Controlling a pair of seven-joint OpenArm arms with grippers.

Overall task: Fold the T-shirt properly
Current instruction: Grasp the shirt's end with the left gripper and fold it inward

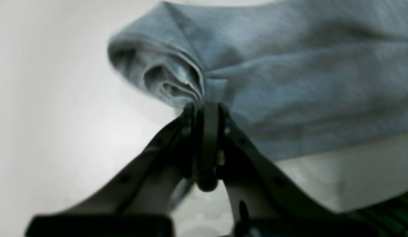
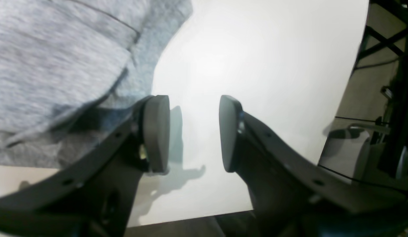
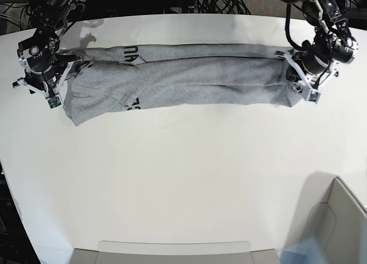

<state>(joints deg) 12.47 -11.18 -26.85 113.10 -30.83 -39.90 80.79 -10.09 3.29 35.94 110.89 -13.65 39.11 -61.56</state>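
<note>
The heather-grey T-shirt [image 3: 189, 74] lies folded into a long narrow band across the far half of the white table [image 3: 183, 172], with bits of black lettering showing near its left end. My left gripper [image 3: 293, 85] is at the band's right end, shut on a bunched fold of the cloth [image 1: 177, 79]; in the left wrist view the left gripper [image 1: 205, 110] pinches it tight. My right gripper [image 3: 54, 86] is at the band's left end. In the right wrist view the right gripper [image 2: 194, 131] stands open over bare table, and the T-shirt [image 2: 59, 65] lies just left of its left pad [image 2: 156, 131].
A grey bin [image 3: 338, 224] stands at the near right corner and a flat grey tray [image 3: 172, 252] runs along the near edge. Cables [image 3: 218, 0] lie behind the table's far edge. Beyond the table edge in the right wrist view is a white container [image 2: 348, 148].
</note>
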